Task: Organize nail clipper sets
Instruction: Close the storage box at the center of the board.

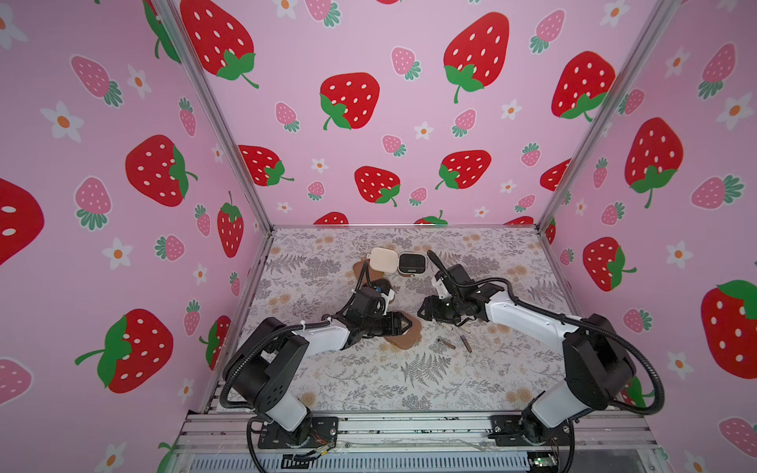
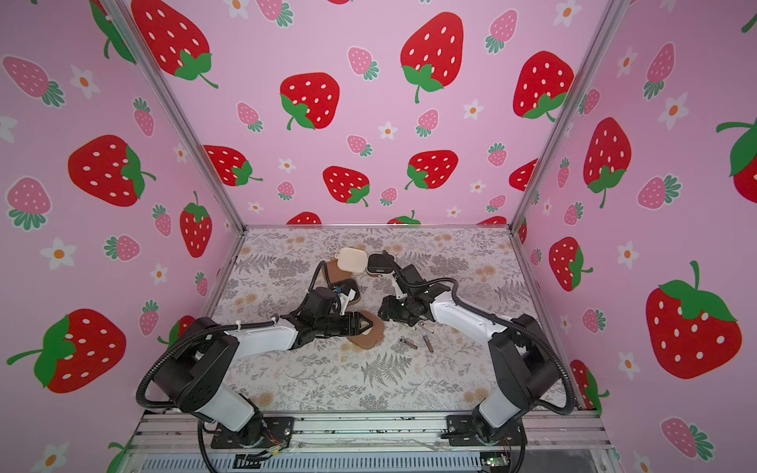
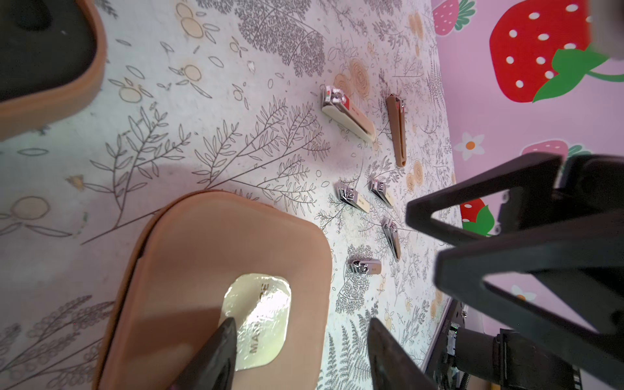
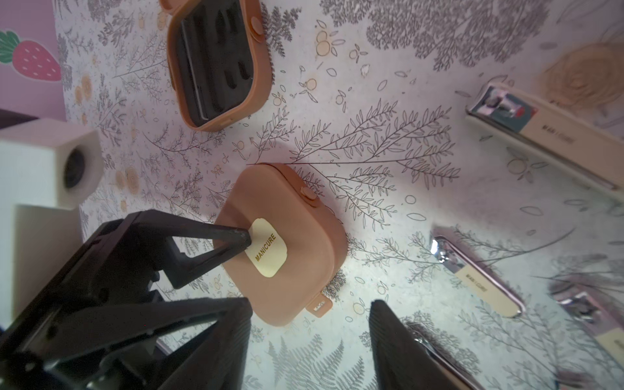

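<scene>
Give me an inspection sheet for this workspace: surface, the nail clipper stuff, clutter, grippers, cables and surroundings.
Surface: floral cloth, flat, no spills seen.
Job's things: closed brown case under the left gripper; cream case at the back, beside an open case with a black inside; another brown case partly hidden behind the left wrist; several metal tools loose on the cloth.
Clutter: nothing seen.
Grippers: left gripper open, one fingertip at the closed brown case's lid patch; right gripper open, nothing seen between the jaws.
Cables: black hoses looped along both arms.
Surroundings: strawberry-print walls, aluminium frame.
</scene>
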